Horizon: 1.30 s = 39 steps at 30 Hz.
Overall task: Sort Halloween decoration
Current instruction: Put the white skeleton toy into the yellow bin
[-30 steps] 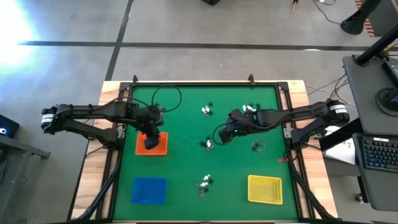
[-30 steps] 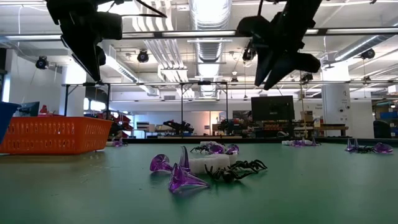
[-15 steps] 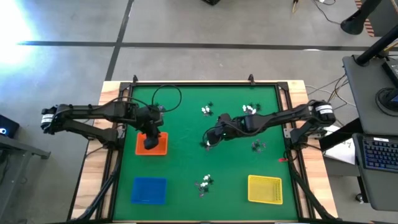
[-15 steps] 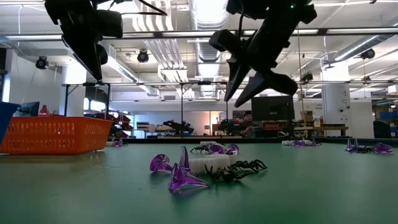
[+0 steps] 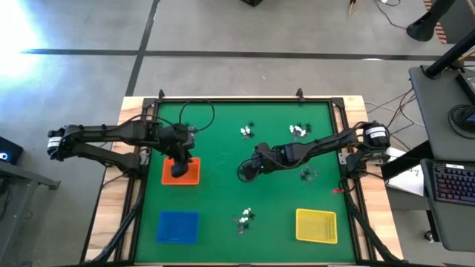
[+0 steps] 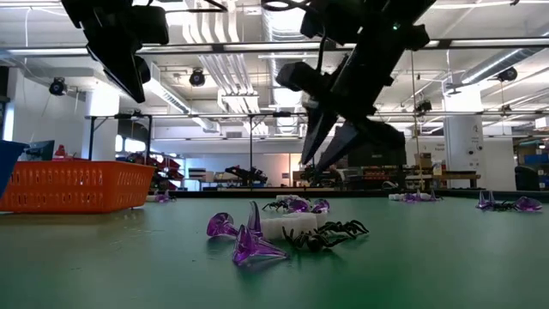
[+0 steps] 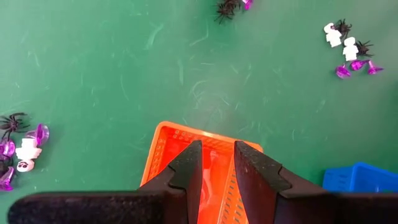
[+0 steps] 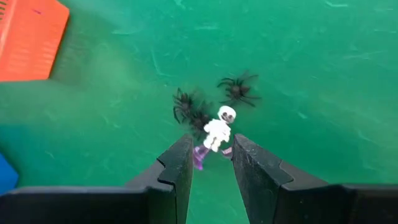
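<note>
Two arms share the green table [image 5: 223, 133] in the high view: the left gripper [image 5: 178, 169] hangs over the orange tray [image 5: 191, 175], while the right gripper [image 5: 245, 172] has swung in from the table's right side to the middle cluster of trinkets, now hidden beneath it. Other clusters [image 5: 246, 132] lie scattered — near the far edge, by the right arm, and one [image 5: 243, 218] between the blue tray [image 5: 178, 226] and yellow tray [image 5: 316, 225].

From table height, the right gripper [image 6: 330, 154] has dropped lower and points down behind the nearest heap of purple, white and black pieces [image 6: 283, 230].

Left wrist view: the fingers [image 7: 186, 168] stand slightly parted above the orange tray, and nothing shows between them.

Right wrist view: the fingers [image 8: 180, 165], narrowly parted and empty, frame a white skeleton [image 8: 219, 129] with black spiders [image 8: 237, 88] just beside it — a pick looks imminent, probably the skeleton.
</note>
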### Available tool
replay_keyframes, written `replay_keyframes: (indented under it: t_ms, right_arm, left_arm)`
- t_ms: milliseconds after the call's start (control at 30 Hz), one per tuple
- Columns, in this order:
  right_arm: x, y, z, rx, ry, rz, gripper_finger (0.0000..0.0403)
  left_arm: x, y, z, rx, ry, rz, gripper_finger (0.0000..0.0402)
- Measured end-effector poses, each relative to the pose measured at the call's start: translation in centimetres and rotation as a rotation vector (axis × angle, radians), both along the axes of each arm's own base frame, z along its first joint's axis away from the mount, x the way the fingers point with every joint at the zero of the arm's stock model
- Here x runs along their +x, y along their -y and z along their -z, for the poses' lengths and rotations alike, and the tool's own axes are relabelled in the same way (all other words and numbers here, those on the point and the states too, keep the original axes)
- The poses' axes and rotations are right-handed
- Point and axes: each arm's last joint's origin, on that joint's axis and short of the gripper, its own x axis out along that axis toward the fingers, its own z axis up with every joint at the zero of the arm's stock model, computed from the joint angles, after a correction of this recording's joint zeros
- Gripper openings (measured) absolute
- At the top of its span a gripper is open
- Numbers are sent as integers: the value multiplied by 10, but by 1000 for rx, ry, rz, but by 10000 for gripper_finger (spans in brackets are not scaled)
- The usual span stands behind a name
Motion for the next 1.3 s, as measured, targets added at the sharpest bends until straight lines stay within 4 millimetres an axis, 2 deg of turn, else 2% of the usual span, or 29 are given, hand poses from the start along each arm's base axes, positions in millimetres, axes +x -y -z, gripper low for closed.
replay_keyframes:
  t_ms: [167,1300]
  right_arm:
    - [10,0,8,-11,49,-14,105]
    - [19,3,55,-18,-57,44,104]
  left_arm:
    - [0,0,0,0,2,0,75]
    - [1,0,-1,1,16,0,75]
